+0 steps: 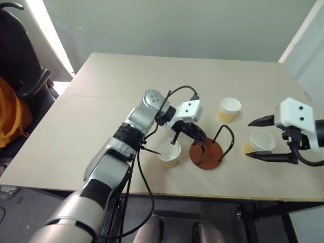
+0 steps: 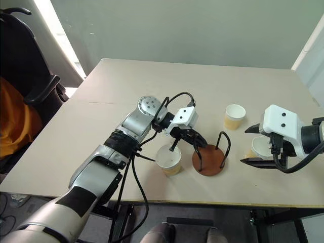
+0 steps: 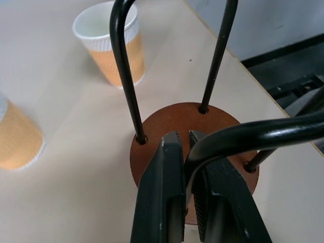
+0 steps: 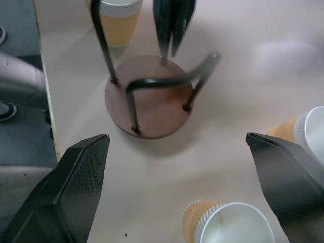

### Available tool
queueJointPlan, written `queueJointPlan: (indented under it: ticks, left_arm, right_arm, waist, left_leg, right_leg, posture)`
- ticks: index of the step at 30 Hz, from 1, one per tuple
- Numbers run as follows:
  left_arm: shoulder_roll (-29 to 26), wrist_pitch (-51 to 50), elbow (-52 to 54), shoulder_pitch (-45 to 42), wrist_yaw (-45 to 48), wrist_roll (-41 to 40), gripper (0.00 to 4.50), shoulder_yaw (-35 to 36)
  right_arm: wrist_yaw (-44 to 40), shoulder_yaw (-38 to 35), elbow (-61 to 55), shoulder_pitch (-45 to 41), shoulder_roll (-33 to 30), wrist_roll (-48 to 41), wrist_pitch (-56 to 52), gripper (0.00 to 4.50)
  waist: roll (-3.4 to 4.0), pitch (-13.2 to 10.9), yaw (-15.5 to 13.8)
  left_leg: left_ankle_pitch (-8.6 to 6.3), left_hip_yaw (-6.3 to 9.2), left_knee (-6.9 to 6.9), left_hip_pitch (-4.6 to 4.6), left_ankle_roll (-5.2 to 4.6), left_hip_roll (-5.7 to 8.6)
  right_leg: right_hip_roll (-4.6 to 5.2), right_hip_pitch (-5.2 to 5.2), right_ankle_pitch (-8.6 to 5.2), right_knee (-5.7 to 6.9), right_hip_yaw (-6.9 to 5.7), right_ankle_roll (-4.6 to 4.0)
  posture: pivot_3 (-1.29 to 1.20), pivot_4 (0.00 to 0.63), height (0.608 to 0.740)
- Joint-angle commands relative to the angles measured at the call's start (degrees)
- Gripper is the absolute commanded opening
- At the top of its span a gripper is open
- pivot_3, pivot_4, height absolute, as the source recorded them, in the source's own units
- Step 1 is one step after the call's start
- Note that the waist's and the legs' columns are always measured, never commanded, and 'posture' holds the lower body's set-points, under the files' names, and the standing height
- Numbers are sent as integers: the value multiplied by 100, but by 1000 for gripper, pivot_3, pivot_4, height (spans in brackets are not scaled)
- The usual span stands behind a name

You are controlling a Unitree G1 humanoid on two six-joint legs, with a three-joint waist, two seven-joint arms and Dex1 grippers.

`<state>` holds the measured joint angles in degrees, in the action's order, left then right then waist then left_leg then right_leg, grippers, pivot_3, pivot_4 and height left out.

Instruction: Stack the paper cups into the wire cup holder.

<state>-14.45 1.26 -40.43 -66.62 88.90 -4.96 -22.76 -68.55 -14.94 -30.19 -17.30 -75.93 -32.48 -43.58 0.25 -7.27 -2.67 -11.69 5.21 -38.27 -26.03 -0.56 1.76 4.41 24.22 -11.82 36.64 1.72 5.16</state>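
Note:
The wire cup holder [image 1: 206, 153], a reddish-brown disc with black wire loops, stands near the table's front edge. My left gripper [image 3: 183, 139] is shut on one of its wire loops, just above the disc. One paper cup [image 1: 169, 153] stands upright right beside the holder, under my left wrist. A second paper cup [image 1: 229, 109] stands farther back. The third paper cup [image 1: 261, 141] stands upright to the right, and my right gripper [image 1: 249, 139] is wide open with a finger on either side of it. Whether those fingers touch it I cannot tell.
The tan table [image 1: 101, 126] has bare room across its back and left parts. Its front edge runs just below the holder. A black chair with an orange cloth [image 1: 12, 114] stands off the table's left side.

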Motion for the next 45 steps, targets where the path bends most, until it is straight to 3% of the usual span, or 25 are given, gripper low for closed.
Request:
queueJointPlan:
  ticks: [1, 6, 12, 17, 26, 31, 37, 45]
  left_arm:
    - [57, 325, -158, -252, 252, 60, 34, 36]
    - [41, 483, -367, -320, 243, 157, 34, -69]
    - [161, 656, -740, -455, 137, 331, 1760, 9]
    - [193, 875, -892, -529, -55, 461, 3525, 48]
    - [-78, 1117, -878, -711, 53, 471, 3525, 247]
    - [-457, 996, -536, -797, 227, 334, 3525, 483]
    - [-1493, 427, 637, -327, 360, -269, 3525, 655]
    - [-2646, -1795, 3293, 958, 6, -1497, 3525, 1573]
  right_arm:
    - [98, -230, -153, -46, -60, -81, -70, 4500]
    - [201, -195, -226, -55, -41, -97, -148, 4500]
    - [250, -183, -275, -63, -43, -146, -207, 4500]
    - [177, -222, -218, 53, -104, -102, -150, 4500]
    - [3, -144, 197, 216, -262, 220, 163, 4500]
    - [-134, 269, 841, 361, -404, 813, 723, 4500]
    - [-188, 1075, 1298, -138, -242, 1256, 1085, 4500]
    - [-314, 1826, 1748, -507, 16, 1815, 1303, 4500]
  waist:
    - [0, 0, -2]
    - [0, 0, -3]
    - [0, 0, -3]
    - [0, 0, -3]
    - [0, 0, -4]
    - [0, 0, -2]
    - [6, 3, 38]
    - [7, 3, 84]
  left_leg:
    - [0, -1, 0, -1, 0, 1]
    - [-1, -1, 0, -2, -1, 1]
    - [-1, -3, -1, -3, -2, 3]
    - [-2, -4, -1, -3, -4, 3]
    - [-2, -6, -1, -3, -5, 4]
    - [-4, -7, -1, -6, -8, 4]
    - [-5, -10, 0, -3, -11, 2]
    - [-5, -8, -4, -6, -14, 0]
  right_leg:
    - [0, 1, 0, -2, 0, 1]
    - [0, 0, 1, -5, 0, 4]
    - [1, 0, 3, -7, 2, 8]
    - [1, 0, 2, -9, 2, 11]
    - [1, 0, 2, -11, 4, 12]
    - [2, 1, 4, -18, 6, 15]
    - [-1, 3, 4, -21, 6, 15]
    - [-1, 1, 5, -31, 4, 13]
  posture:
    - [0, 150, 740]
    - [0, 150, 740]
    - [0, 150, 740]
    - [0, 150, 740]
    - [0, 150, 740]
    - [0, 150, 740]
    - [0, 150, 740]
    - [0, 150, 740]
